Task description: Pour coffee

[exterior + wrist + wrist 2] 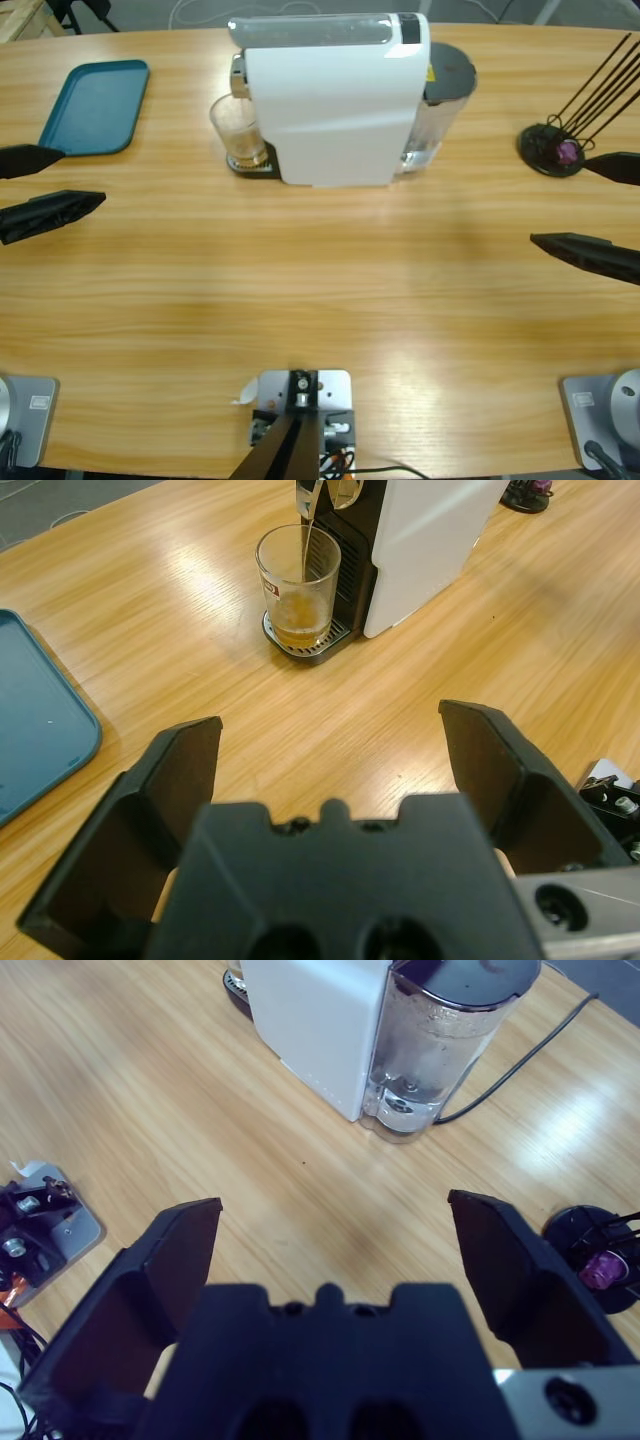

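left wrist view: coffee machine (pixel 420 540) is dispensing. thin stream runs from spout (pixel 318 492) into a clear glass (pixel 298 585) on the drip tray (pixel 305 645). the coffee (pixel 297 630) is a shallow amber pool at the glass bottom, glass mostly unfilled. left gripper (pixel 330 750) fingers spread wide, nothing between them, well apart from the glass, aimed roughly at it. teal tray (pixel 35 730) off to one side on the tabletop (pixel 180 590).

high view: white machine (pixel 330 100) sits at far middle of tabletop, glass (pixel 237 130) just beside its front end under the spout. left gripper (pixel 45 185) at the teal-tray (pixel 95 105) side edge, right gripper (pixel 590 210) at opposite edge, both back from the machine. capsule holder (pixel 553 150) w/ black rods near the right gripper.

right wrist view: right gripper (pixel 330 1230) fingers also released, empty. looks at machine's back end & clear water tank (pixel 440 1050); cord trails off behind. purple capsule (pixel 603 1268) in the holder base.

step, my read: brew/pour phase underway, arms idle & waiting. task maybe early-to-mid, fill level low.

next move prob needs: wait til stream stops, then left arm approach glass level, fingers either side of the wall, close gently, lift clear of spout w/o tilting. thin glass, likely slippery.
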`<move>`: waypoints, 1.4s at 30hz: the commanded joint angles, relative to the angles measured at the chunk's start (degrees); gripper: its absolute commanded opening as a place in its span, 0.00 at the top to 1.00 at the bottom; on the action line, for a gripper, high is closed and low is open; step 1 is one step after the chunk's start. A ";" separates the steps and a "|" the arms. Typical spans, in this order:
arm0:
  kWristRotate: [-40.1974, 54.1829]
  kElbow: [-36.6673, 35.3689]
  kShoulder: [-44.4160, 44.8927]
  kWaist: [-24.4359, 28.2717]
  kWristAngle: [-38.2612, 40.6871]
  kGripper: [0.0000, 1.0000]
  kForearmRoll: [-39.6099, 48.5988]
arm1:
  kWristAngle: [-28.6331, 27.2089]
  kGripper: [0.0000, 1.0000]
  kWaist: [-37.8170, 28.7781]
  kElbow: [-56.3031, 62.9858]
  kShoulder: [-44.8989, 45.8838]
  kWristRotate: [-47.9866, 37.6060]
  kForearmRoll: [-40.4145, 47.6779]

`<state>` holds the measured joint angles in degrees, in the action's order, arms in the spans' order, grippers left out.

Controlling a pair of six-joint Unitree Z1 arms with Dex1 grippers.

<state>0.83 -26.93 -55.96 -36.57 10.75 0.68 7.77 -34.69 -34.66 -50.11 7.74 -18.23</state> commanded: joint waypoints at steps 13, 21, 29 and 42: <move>-0.83 1.88 -5.41 -0.52 -2.87 0.04 -5.48 | -1.01 0.01 -0.56 2.40 -1.29 -0.79 0.92; -0.62 1.21 -16.73 -0.52 -4.89 0.04 -14.15 | -1.01 0.00 -0.56 2.49 -1.31 -0.88 1.09; 6.54 -2.87 -26.41 -1.37 -4.51 0.04 -18.86 | -1.01 0.00 -0.56 2.66 -1.68 -0.97 1.30; 7.77 -6.28 -38.19 -2.65 -4.47 0.04 -29.19 | -1.18 0.00 -0.56 2.82 -2.37 -0.97 1.79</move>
<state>8.19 -32.45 -87.41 -38.03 6.62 -23.77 7.66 -34.69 -34.29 -51.47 7.46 -16.99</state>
